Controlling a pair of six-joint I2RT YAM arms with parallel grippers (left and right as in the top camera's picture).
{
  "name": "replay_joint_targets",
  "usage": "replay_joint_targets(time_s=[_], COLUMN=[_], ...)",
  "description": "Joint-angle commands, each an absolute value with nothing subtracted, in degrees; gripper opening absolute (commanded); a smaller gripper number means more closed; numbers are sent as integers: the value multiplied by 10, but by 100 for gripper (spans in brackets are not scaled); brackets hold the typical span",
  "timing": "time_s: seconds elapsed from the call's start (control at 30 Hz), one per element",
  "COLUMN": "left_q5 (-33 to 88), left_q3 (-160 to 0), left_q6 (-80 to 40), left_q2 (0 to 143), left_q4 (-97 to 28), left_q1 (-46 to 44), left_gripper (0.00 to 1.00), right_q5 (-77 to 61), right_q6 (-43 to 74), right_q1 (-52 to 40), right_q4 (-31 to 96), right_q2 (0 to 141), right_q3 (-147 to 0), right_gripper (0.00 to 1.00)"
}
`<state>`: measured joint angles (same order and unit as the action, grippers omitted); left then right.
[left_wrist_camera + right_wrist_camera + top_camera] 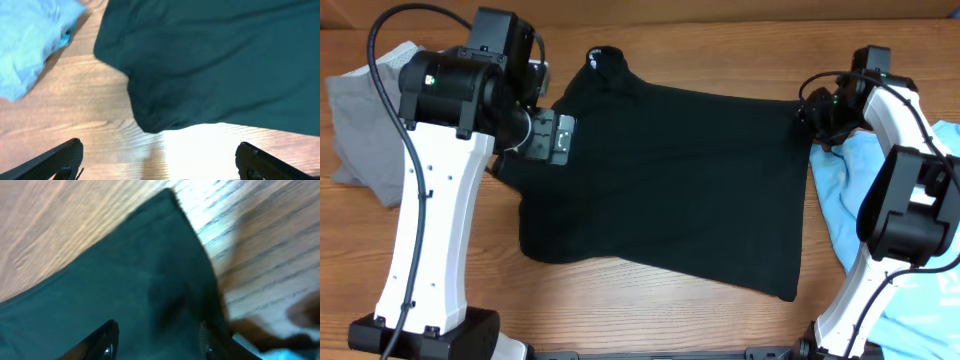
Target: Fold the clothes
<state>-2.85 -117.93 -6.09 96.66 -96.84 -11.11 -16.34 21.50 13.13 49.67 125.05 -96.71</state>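
The black T-shirt (670, 180) lies in the middle of the desk (650, 310), turned sideways to me, its collar (597, 58) at the far left and its hem running down the right side. It looks spread out roughly flat, with some rumpling along the lower left edge, and I can make out no clean fold in it, so I judge the real folding of this shirt has not yet begun. My left hand (552, 137) hangs over the shirt's left edge; in its own camera the left hand (159, 150) stands wide open with only bare wood between the fingers and the dark cloth (215, 65) lying just beyond, so it holds nothing. My right hand (817, 115) is at the shirt's far right corner; from its wrist the fingers (107, 332) stand apart over flat cloth (125, 295), nothing pinched as far as the blurred view lets me say. Further out, a grey garment (360, 130) sits folded at the left edge and a light-blue tee (835, 190) lies heaped on the right, still unfolded. So I reckon nearly everything is left: fold the black shirt, then the light-blue one
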Motion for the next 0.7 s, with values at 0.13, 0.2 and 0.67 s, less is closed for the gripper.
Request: replay_joint_targets(time_s=[0.13,0.2,0.67], left_q5=[-15,-2,11], left_q3=[-1061,-1011,-619], left_q6=[-77,-77,-129], left_q2=[964,964,964], left_q4=[-961,-943,-620], left_q1=[-57,-57,-56], left_gripper=[84,82,44], right_q5=[-177,-182,-258], right_q6=[210,210,171], right_q1=[131,131,111], right_q4=[536,551,648], right_q2=[1079,1049,981], right_q3=[-983,-983,-983], right_gripper=[59,61,60])
